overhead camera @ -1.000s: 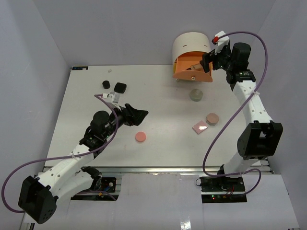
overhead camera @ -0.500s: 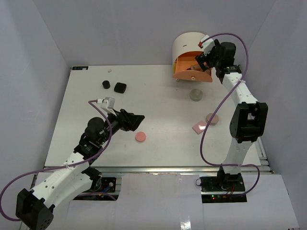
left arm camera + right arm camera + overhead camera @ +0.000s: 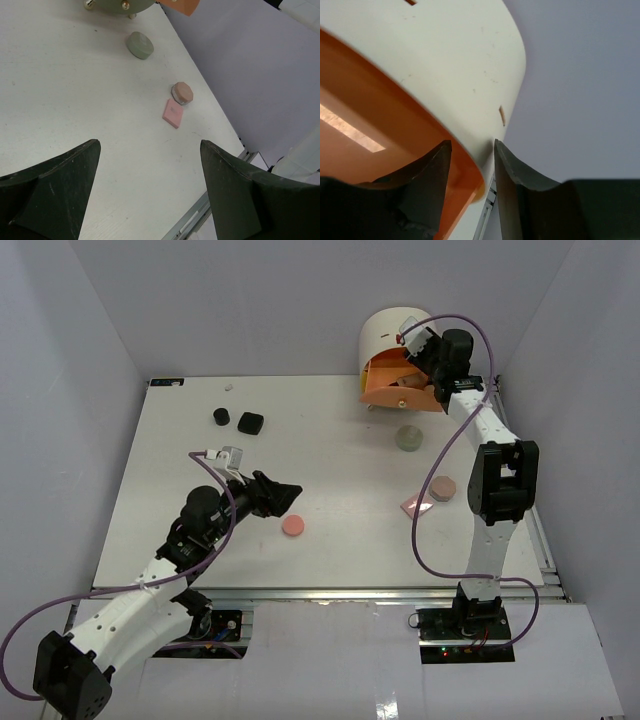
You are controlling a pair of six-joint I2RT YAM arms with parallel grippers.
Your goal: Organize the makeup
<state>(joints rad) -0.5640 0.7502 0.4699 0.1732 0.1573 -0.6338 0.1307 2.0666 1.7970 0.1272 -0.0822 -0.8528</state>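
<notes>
cream box (image 3: 395, 330) crowds far right corner, narrow gap between pink compact (image 3: 294, 525) and square palette (image 3: 173, 113)

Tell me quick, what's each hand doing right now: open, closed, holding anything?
Left hand: open, holding nothing.
Right hand: closing on the rim of the cream box.
</notes>
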